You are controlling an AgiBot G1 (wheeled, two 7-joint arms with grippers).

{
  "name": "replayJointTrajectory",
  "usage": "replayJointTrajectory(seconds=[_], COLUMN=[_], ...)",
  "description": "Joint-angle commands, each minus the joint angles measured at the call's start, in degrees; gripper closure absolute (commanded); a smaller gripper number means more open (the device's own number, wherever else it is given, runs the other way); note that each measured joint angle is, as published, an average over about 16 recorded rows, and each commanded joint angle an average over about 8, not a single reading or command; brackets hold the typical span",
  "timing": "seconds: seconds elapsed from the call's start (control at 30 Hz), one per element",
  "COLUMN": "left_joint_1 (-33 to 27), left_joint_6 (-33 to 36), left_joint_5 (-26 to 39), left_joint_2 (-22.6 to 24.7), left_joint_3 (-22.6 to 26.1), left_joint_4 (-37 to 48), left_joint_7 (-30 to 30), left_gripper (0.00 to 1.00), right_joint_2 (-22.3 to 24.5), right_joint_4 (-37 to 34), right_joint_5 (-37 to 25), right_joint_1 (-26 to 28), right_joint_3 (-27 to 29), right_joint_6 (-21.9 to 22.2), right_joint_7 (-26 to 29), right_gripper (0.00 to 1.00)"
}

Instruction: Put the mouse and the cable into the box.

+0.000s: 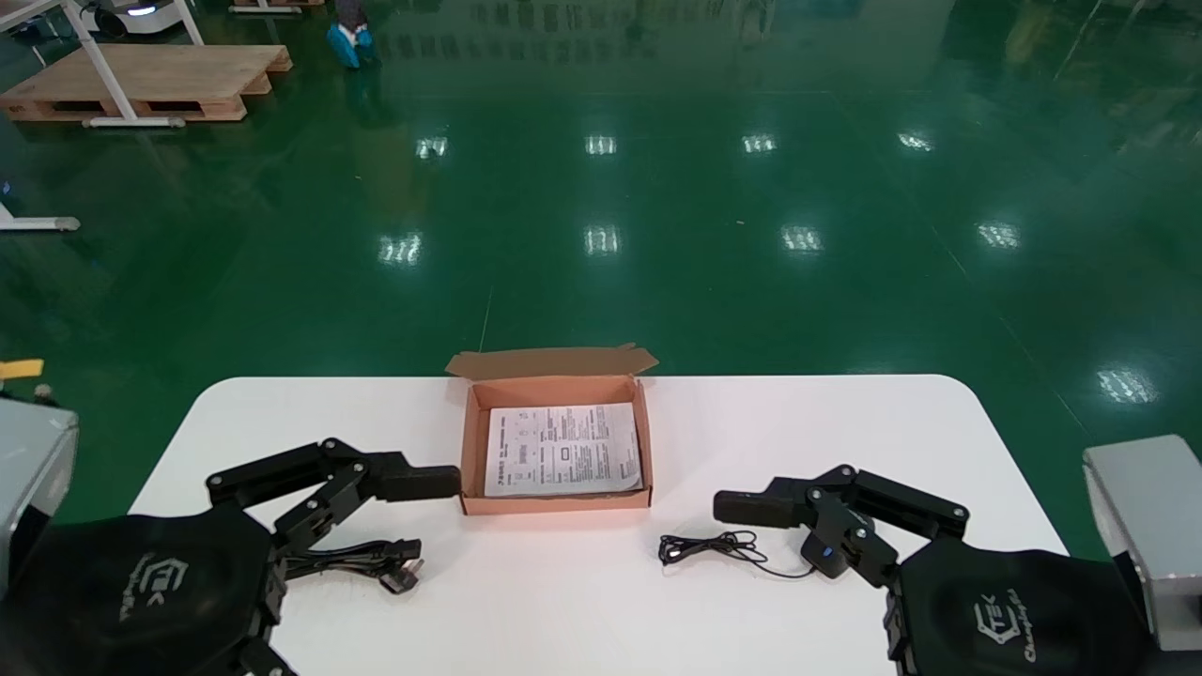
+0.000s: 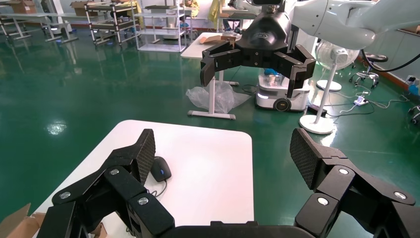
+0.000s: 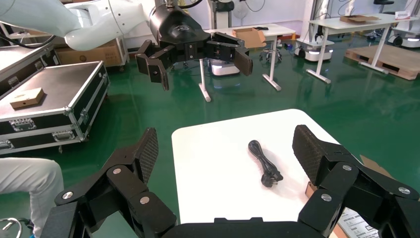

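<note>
Both arms are over the near half of the desk (image 1: 798,422), one on each side of the box (image 1: 554,504).

Box: brown cardboard, open, midway between the left and right edges of the desk. Its lid flap stands up on the side facing the far edge. A printed leaflet (image 1: 563,449) lies flat inside and covers most of the floor.

Cable (image 3: 265,168): black, bundled, with a plug at one end. It lies on the desk outside the box, towards the near-left corner.

Mouse (image 2: 160,169): dark with a blue wheel. It rests on the desk outside the box, towards the near-right corner, and its thin cord (image 1: 714,547) is loosely coiled between it and the box.

Left pincer (image 2: 224,148): jaws spread wide, nothing between them. One finger is high above the desk, only appearing just beside the left wall of the box in the head view, and the cable lies far below the arm.

Right pincer (image 3: 225,146): also wide open and empty. It is high over the mouse, which in the head view is mostly hidden behind its linkage.
</note>
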Motion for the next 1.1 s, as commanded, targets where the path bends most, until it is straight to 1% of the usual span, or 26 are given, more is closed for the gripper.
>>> replayJointTrajectory(seconds=[0.03, 0.1, 0.17, 0.27, 0.3, 0.43, 0.57, 0.8, 0.87, 0.97, 1.1], left_joint_1=[0.3, -1.2, -3.8, -9.1, -10.5, -16.2, -18.5, -17.2, -17.1, -16.6, -17.2], left_joint_6=[0.0, 0.4, 0.7, 0.2, -0.1, -1.9, -2.8, -2.7, -3.5, -5.9, -10.6], left_joint_5=[-0.3, 5.0, 12.3, 24.5, 27.5, 35.8, 38.4, 40.1, 42.6, 48.2, 56.6], left_joint_2=[-0.4, -0.9, -0.8, 1.2, 2.0, 5.3, 6.7, 6.2, 6.5, 7.9, 11.7], left_joint_3=[-0.1, 1.6, 4.0, 7.8, 8.8, 12.4, 14.0, 13.8, 14.8, 16.8, 19.7], left_joint_4=[-0.1, -0.3, -0.1, 2.1, 2.8, 6.9, 8.9, 7.6, 6.9, 7.0, 12.2], left_joint_7=[-0.2, 0.5, 1.7, 4.5, 5.3, 7.9, 8.4, 8.6, 8.9, 8.9, 8.6], left_gripper=[0.00, 0.00, 0.00, 0.00, 0.00, 0.00, 0.00, 0.00, 0.00, 0.00, 0.00], right_joint_2=[0.3, -0.7, -2.6, -6.7, -7.7, -12.0, -13.8, -13.1, -13.3, -13.6, -13.6], right_joint_4=[0.3, 0.9, 1.3, 0.1, -0.4, -2.7, -3.8, -3.7, -3.8, -3.7, -3.1], right_joint_5=[-0.1, -5.2, -11.8, -22.2, -24.9, -32.3, -34.6, -34.6, -34.9, -35.0, -35.5], right_joint_1=[-0.1, 1.0, 2.7, 6.0, 6.9, 10.6, 12.1, 11.3, 11.3, 11.2, 11.3], right_joint_3=[0.1, -1.9, -4.6, -8.9, -10.0, -13.8, -15.2, -14.5, -14.7, -14.7, -14.7], right_joint_6=[0.0, 0.7, 1.9, 4.6, 5.3, 9.2, 11.0, 10.2, 10.4, 10.8, 11.6], right_joint_7=[-0.1, -0.9, -1.4, -0.5, 0.0, 2.5, 3.3, 3.1, 3.3, 4.1, 5.7], right_gripper=[0.00, 0.00, 0.00, 0.00, 0.00, 0.00, 0.00, 0.00, 0.00, 0.00, 0.00])
